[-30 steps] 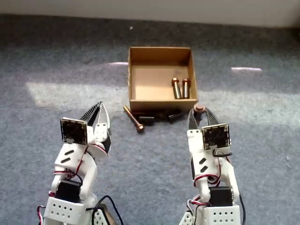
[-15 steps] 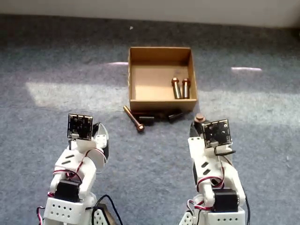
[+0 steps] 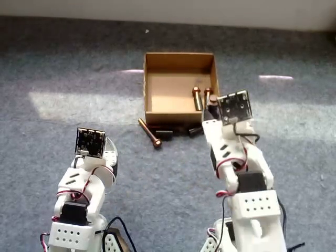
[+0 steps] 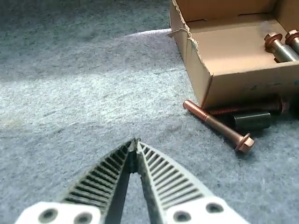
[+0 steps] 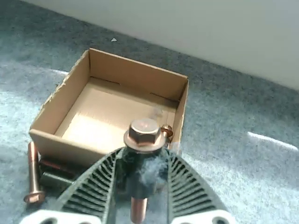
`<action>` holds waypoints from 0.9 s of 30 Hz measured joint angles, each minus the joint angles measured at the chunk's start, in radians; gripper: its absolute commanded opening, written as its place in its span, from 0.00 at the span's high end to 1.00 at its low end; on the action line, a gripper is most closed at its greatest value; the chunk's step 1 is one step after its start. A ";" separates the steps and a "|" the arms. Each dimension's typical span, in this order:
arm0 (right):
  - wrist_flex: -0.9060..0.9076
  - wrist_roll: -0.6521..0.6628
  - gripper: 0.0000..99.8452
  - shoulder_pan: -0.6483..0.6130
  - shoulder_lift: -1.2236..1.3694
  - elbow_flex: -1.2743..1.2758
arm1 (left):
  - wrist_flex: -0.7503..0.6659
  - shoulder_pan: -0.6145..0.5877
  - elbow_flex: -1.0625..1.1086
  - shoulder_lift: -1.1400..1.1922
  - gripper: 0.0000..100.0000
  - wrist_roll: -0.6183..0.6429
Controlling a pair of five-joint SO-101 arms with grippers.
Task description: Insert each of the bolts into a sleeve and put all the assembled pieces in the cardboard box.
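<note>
The right gripper pinches a bolt, head up, with a black sleeve around its shank, over the near right corner of the box. Two assembled pieces lie side by side in the box near its right wall. The left gripper hangs over the carpet well short of the box, jaws pressed together on nothing, while a loose bolt lies just before the box's front wall with loose sleeves beside it.
</note>
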 measured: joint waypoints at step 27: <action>-0.611 -0.003 0.96 0.005 1.056 -0.270 | 0.000 0.000 0.002 0.000 0.99 -0.002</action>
